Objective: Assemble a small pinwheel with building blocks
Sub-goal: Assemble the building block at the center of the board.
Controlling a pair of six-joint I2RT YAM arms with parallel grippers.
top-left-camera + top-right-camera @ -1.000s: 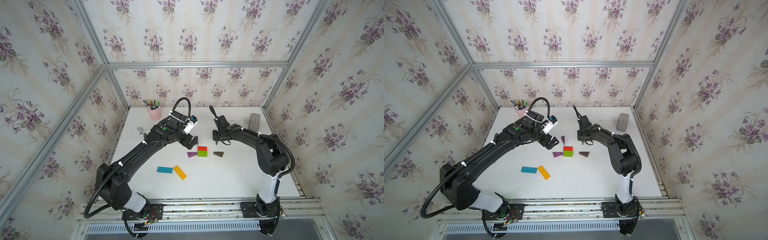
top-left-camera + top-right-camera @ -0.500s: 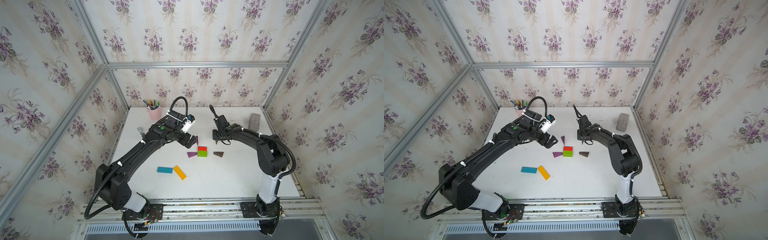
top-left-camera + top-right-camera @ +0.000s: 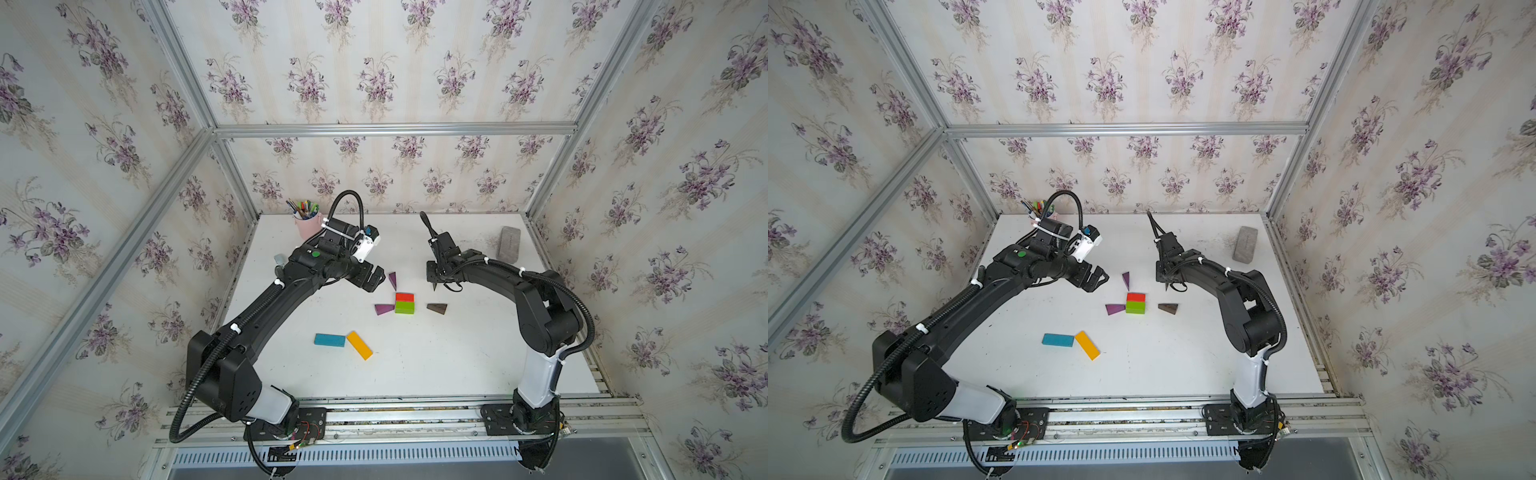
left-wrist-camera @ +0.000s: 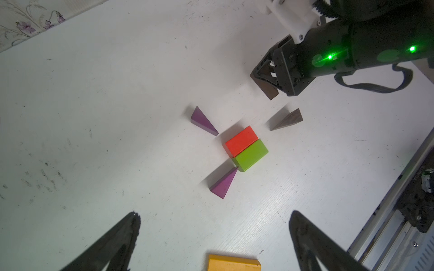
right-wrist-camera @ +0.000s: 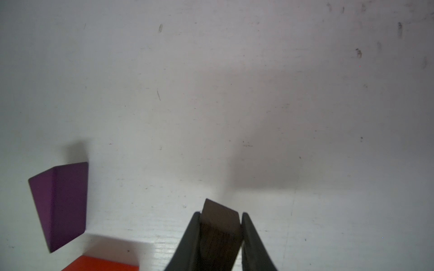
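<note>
Red-green centre [image 3: 404,302] lies mid-frame, two purple wedges [image 3: 384,309] and one brown wedge [image 3: 437,308] loosely around. Right hand [image 5: 220,214] pinches the last wedge [image 5: 220,226]; left hand [image 4: 213,213] gapes, empty. Blue bar [image 3: 329,340] and yellow bar [image 3: 359,345] lie lower left, stem unbuilt.

Yellow block [image 4: 234,264], red block [image 5: 101,264]: partly beyond wrist-view edges

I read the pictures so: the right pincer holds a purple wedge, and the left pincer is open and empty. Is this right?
Not quite. The right pincer holds a dark brown wedge, not a purple one; the right wrist view shows it between the fingers. Both purple wedges lie on the table. The left pincer is open and empty, as you say.
</note>
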